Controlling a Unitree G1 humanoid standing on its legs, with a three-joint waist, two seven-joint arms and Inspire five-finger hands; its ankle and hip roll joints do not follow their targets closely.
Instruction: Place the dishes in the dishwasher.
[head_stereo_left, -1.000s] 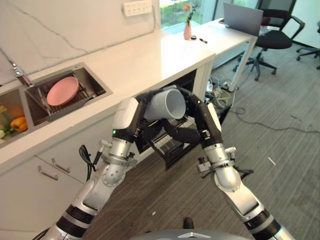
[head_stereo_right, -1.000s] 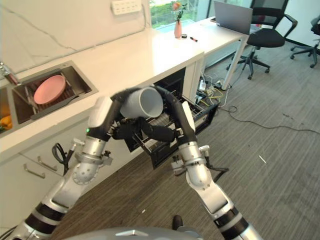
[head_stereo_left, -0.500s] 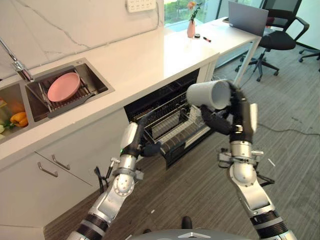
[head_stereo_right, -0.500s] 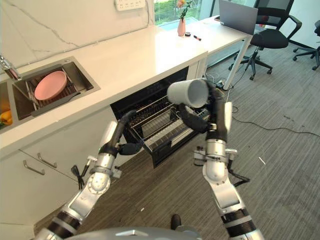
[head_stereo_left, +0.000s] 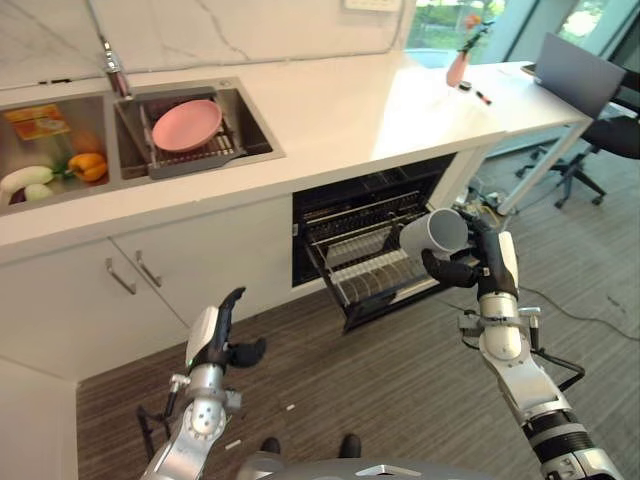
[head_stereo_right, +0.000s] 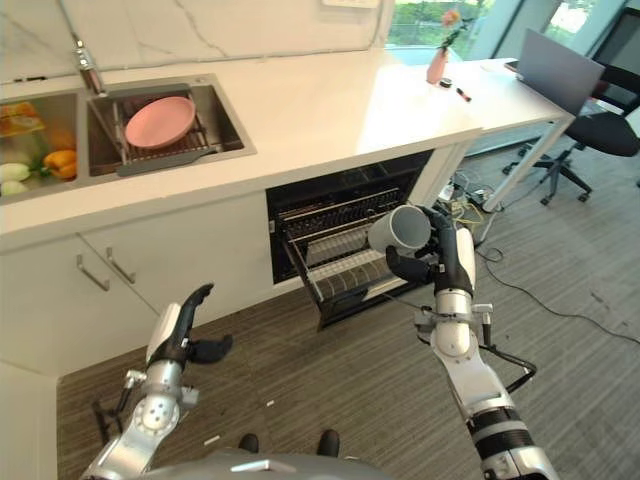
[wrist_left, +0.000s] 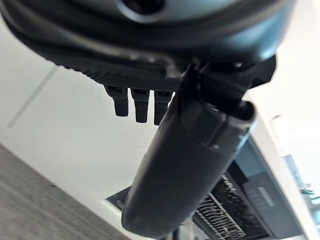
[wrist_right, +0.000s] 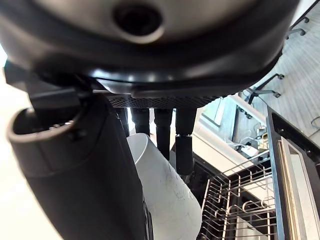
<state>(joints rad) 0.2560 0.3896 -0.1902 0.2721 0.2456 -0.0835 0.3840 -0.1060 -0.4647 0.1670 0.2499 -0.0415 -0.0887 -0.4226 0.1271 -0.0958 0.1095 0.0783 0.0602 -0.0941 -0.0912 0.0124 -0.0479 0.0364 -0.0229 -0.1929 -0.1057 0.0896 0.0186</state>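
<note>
My left hand (head_stereo_left: 213, 338) has released the cup (head_stereo_left: 434, 230) and dropped away, fingers relaxed. My right hand (head_stereo_left: 478, 262) now grips it alone, above the rack (head_stereo_left: 375, 270); loading can follow.

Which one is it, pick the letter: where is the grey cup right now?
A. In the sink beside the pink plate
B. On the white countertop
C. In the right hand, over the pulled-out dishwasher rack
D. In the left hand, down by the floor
C: the right hand is curled round the grey cup above the dishwasher rack.
</note>
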